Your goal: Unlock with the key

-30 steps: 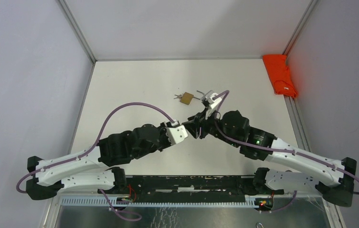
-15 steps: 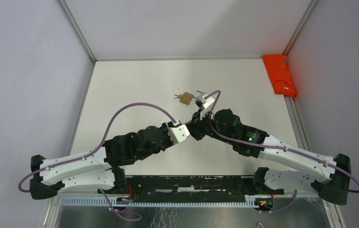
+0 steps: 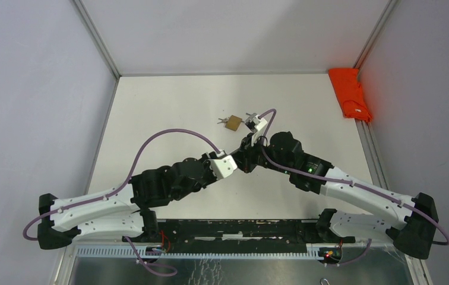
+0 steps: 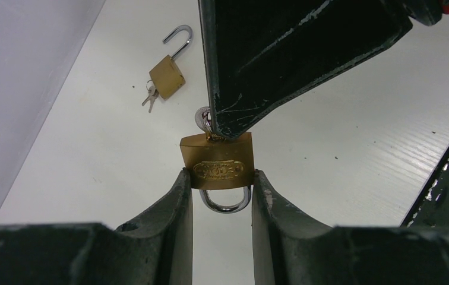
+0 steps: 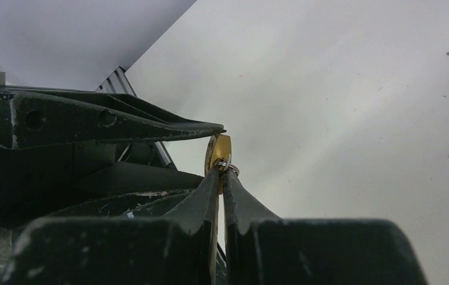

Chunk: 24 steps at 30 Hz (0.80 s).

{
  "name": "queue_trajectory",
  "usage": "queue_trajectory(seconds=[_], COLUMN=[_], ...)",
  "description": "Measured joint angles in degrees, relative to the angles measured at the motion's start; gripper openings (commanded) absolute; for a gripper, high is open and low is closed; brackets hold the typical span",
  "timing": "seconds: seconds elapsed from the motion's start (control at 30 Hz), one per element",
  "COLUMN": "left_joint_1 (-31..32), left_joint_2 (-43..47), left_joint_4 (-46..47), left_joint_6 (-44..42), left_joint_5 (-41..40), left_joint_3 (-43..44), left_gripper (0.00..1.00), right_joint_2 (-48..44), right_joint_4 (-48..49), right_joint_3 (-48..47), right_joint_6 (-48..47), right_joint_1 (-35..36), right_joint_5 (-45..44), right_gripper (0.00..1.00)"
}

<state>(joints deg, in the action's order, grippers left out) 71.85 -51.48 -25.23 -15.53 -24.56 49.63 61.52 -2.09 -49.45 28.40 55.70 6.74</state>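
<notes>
A brass padlock (image 4: 217, 160) hangs above the table between the fingers of my left gripper (image 4: 221, 181), which is shut on its body. Its closed steel shackle (image 4: 225, 205) points toward that camera. My right gripper (image 5: 222, 172) comes in from the opposite side and is shut on the key at the lock's keyhole end. Of the key only the ring (image 5: 233, 168) and a sliver of metal show. In the left wrist view the right fingers (image 4: 269, 59) cover the top of the lock. In the top view both grippers meet mid-table and hide the lock.
A second brass padlock (image 3: 232, 123), shackle open and keys (image 4: 149, 97) in it, lies on the white table (image 3: 168, 113) just beyond the grippers. An orange cloth (image 3: 351, 93) rests on the right rail. Grey walls close the table on three sides.
The right gripper has closed its jaws onto the key at the held padlock. The right arm has shifted a little left. The left arm sank slightly early on and has kept its grip.
</notes>
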Motion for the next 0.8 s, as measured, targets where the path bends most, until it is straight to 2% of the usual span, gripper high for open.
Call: queue_trajectory(seconds=[0.43,0.8], left_joint_1=[-0.04,0.00], left_joint_2=[0.00,0.00], left_joint_4=[-0.11,0.09], left_joint_6=[0.00,0.00], left_joint_5=[-0.57,0.02], left_joint_3=[-0.11,-0.11], left_gripper=[0.02,0.02], right_joint_2=[0.92,0.92], right_joint_4=[5.16,6.38], right_joint_3=[2.49,2.51], right_joint_6=[4.20,5.03], right_joint_1=[-2.69,-4.13], right_joint_5=[3.82,5.14], right_gripper=[0.27,0.24])
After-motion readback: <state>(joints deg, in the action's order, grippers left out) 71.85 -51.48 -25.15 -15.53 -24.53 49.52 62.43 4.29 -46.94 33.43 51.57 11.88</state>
